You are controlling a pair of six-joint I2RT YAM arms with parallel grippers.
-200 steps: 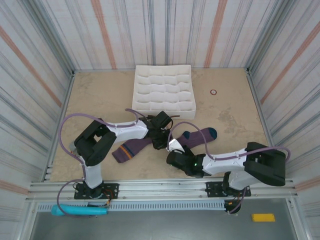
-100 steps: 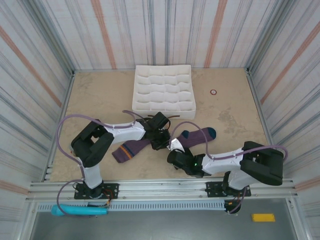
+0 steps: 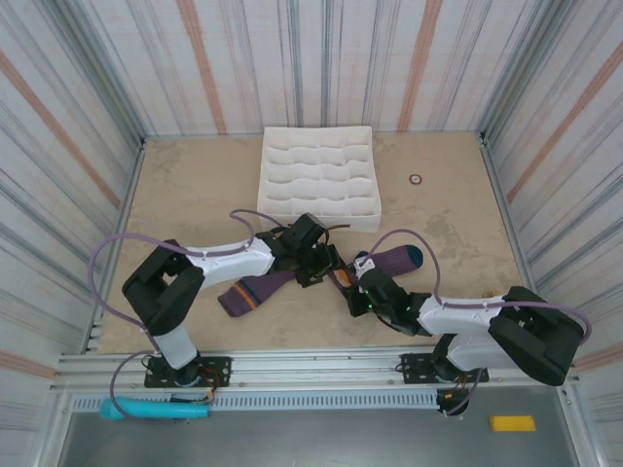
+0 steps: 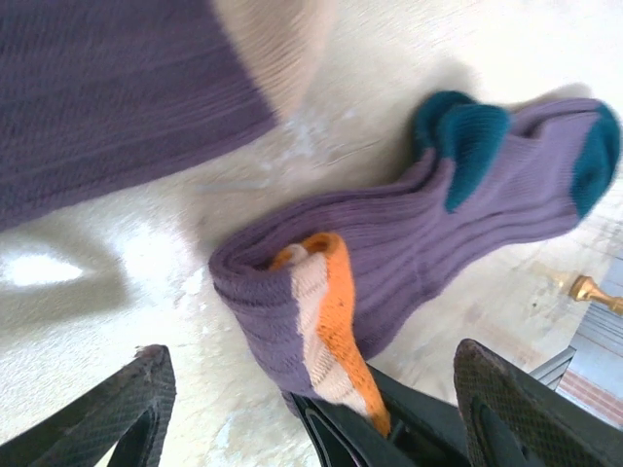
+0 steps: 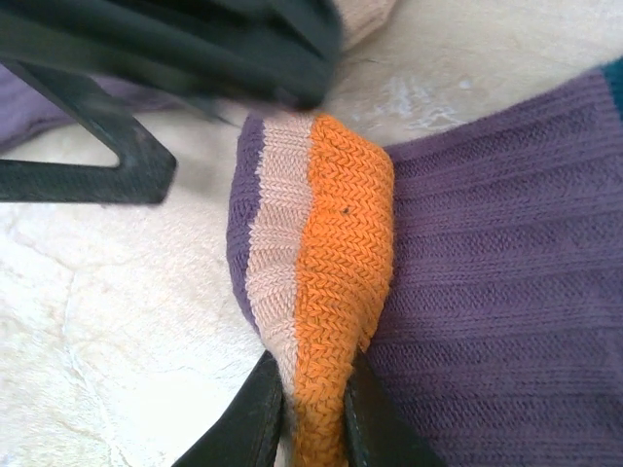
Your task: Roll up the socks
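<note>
One purple sock (image 3: 397, 261) with a teal heel (image 4: 469, 136) lies right of centre, its orange and cream cuff (image 5: 321, 253) folded back over the leg. My right gripper (image 5: 311, 428) is shut on that cuff, its black fingers (image 4: 375, 433) pinching the orange band from below; in the top view the right gripper (image 3: 352, 285) is at the sock's left end. My left gripper (image 4: 316, 418) stands open astride the cuff without touching it, and from above the left gripper (image 3: 319, 268) hovers just left of it. The other purple sock (image 3: 248, 292), peach-toed (image 4: 282, 39), lies flat to the left.
A white divided tray (image 3: 321, 175) sits at the back centre, close behind both grippers. A small ring (image 3: 416, 179) lies on the beige table at the back right. Striped walls enclose the table on three sides.
My left gripper has opened and let go of the cuff. My right gripper has shut on the cuff, and the right arm has shifted rightward.
</note>
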